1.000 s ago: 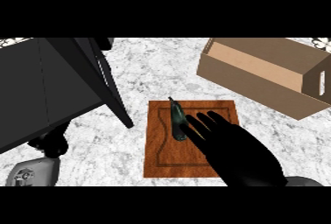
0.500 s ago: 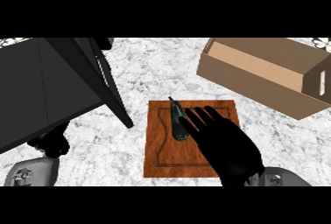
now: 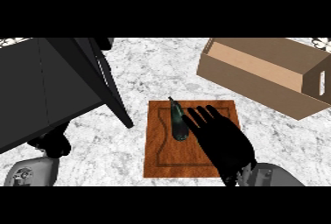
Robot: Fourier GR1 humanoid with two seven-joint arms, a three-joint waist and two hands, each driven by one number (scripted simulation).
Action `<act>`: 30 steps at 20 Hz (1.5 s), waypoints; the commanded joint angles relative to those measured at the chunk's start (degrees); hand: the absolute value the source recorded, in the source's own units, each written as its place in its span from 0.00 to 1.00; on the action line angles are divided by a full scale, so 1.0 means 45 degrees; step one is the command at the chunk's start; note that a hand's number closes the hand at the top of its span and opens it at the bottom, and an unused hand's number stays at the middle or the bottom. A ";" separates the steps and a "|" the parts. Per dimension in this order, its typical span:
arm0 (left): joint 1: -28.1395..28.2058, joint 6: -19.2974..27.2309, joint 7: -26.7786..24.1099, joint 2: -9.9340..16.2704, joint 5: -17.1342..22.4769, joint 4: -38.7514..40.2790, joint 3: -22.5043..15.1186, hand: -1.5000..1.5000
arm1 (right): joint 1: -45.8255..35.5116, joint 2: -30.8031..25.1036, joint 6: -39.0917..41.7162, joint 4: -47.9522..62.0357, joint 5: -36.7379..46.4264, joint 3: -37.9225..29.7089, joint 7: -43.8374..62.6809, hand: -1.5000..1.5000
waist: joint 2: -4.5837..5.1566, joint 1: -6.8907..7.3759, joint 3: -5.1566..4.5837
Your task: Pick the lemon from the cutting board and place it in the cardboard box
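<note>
Right hand (image 3: 223, 140) open over cutting board (image 3: 161, 153), dark green vegetable (image 3: 177, 122) just left of fingertips

black appliance (image 3: 51, 87) on marble counter (image 3: 161, 70).

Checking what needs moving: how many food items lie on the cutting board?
1: a dark green, elongated vegetable on the cutting board's left half, beside the right hand's fingertips. The hand covers part of the board, so something could be hidden beneath it.

A dark green, long, slim vegetable (image 3: 178, 122) lies flat near the left edge of the wooden cutting board (image 3: 165, 151). The open cardboard box (image 3: 268, 74) sits tilted at the counter's far right corner.
</note>
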 commanded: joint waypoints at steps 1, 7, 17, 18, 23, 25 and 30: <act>-0.0565 0.0477 0.0077 0.0002 -0.0152 0.0433 -0.0007 0.50 | 0.0907 -0.0093 -0.1237 0.0900 0.0927 0.0243 -0.1376 0.00 | 0.0032 -0.0061 0.0061; -0.0200 0.0281 0.0245 0.0338 0.0237 -0.0138 0.0101 0.50 | 0.0337 0.0459 -0.0797 0.1919 0.1293 -0.0755 -0.2557 0.00 | 0.0024 -0.0022 0.0059; -0.0232 0.0444 -0.0112 0.0446 0.0193 0.0257 -0.0172 0.50 | 0.0577 0.0510 -0.1487 0.3507 0.2852 -0.1583 -0.3669 0.00 | 0.0028 -0.0031 0.0058; -0.0507 0.0789 -0.0431 0.0411 -0.0051 0.0963 -0.0180 0.50 | 0.0689 0.1248 -0.0833 0.2939 0.2868 -0.1444 -0.3055 0.00 | 0.0026 -0.0059 0.0056; -0.0700 0.1040 -0.0444 0.0372 -0.0142 0.1111 -0.0254 0.50 | 0.0682 0.0751 -0.1748 0.4249 0.3345 -0.1440 -0.4880 1.00 | 0.0036 -0.0052 0.0058; -0.1135 0.0474 -0.0707 0.0936 0.0459 0.1808 0.0387 0.50 | 0.0258 0.0699 -0.2364 0.4739 0.3350 -0.1245 -0.5871 1.00 | 0.0060 -0.0049 0.0057; -0.0962 0.0231 0.0306 0.0853 0.0714 0.0566 0.0118 0.50 | 0.0688 0.1283 -0.4311 0.4473 0.4528 -0.0774 -0.6205 1.00 | 0.0022 -0.0051 0.0060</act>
